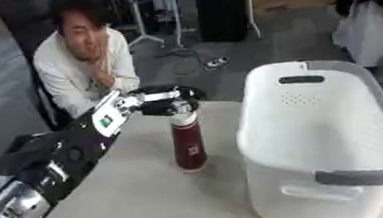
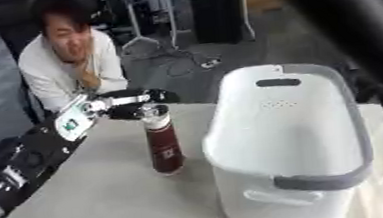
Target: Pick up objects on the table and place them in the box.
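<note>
left hand (image 1: 169, 101) fingers stretched out at cap of dark red bottle (image 1: 189, 146), standing upright on table (image 1: 133, 202) just beside white box (image 1: 320, 133). no grip yet; if held only by top, bottle might swing, clip rim.

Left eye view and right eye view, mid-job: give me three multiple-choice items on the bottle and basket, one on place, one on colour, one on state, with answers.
1. Where is the dark red cylindrical bottle?
A. On the table, left of the white plastic basket with a grey rim
B. Inside the basket
C. On the floor

2. What colour is the bottle's body?
A. Green
B. Dark red
C. Yellow

3. How does the bottle stand?
A. Lying on its side
B. Upside down in the basket
C. Upright, the left hand open at its top

Answers: 1 A, its base sits on the tabletop beside the basket. 2 B, the body shows dark red. 3 C, the black fingers stretch out by the cap end.
</note>
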`<move>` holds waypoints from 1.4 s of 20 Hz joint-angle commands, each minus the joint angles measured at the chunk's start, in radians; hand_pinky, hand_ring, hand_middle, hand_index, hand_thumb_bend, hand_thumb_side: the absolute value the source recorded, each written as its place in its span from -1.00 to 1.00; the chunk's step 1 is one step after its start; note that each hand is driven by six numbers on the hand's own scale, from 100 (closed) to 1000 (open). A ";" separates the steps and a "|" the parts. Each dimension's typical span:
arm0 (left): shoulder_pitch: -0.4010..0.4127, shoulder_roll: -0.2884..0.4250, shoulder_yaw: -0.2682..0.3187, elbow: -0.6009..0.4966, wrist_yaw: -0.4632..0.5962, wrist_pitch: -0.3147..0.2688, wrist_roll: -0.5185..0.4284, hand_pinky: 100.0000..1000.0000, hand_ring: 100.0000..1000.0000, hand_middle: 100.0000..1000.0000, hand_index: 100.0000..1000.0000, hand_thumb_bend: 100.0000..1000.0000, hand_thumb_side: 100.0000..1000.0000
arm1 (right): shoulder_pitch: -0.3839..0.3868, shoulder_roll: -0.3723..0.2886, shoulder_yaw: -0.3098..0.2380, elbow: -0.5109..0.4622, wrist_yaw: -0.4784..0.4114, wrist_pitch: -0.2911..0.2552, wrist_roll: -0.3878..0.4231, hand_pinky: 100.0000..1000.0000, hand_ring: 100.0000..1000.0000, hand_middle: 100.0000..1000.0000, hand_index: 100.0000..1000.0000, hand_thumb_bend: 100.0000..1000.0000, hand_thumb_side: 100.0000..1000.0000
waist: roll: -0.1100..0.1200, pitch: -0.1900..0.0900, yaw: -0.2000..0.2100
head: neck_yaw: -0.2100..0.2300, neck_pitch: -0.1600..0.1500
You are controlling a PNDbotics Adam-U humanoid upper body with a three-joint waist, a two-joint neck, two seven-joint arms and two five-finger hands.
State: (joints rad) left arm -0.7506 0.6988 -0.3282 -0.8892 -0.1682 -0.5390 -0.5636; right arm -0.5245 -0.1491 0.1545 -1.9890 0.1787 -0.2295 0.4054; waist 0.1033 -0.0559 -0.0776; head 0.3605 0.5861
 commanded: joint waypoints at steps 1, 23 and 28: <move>-0.025 0.033 -0.001 -0.018 -0.048 -0.182 -0.171 1.00 1.00 1.00 1.00 -1.00 1.00 | -0.020 -0.001 0.000 -0.011 -0.003 -0.001 0.004 -0.92 -0.28 -0.20 0.10 -1.00 0.70 | 0.000 -0.009 0.002 | 0.011 -0.013; -0.037 0.012 0.008 0.030 -0.213 -0.268 -0.088 1.00 1.00 1.00 1.00 -1.00 1.00 | -0.021 0.000 -0.001 -0.011 -0.002 0.000 0.010 -0.92 -0.28 -0.19 0.10 -1.00 0.70 | 0.000 -0.009 0.001 | 0.015 -0.004; -0.038 0.011 0.013 0.038 -0.216 -0.268 -0.082 1.00 1.00 1.00 1.00 -1.00 1.00 | -0.022 0.000 -0.001 -0.011 -0.002 0.000 0.011 -0.91 -0.28 -0.19 0.10 -1.00 0.70 | 0.000 -0.008 0.000 | 0.015 -0.004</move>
State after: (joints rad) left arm -0.7673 0.6894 -0.3307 -0.8482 -0.3830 -0.6296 -0.4731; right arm -0.5246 -0.1492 0.1547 -1.9890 0.1783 -0.2294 0.4140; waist 0.1039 -0.0559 -0.0781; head 0.3692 0.5841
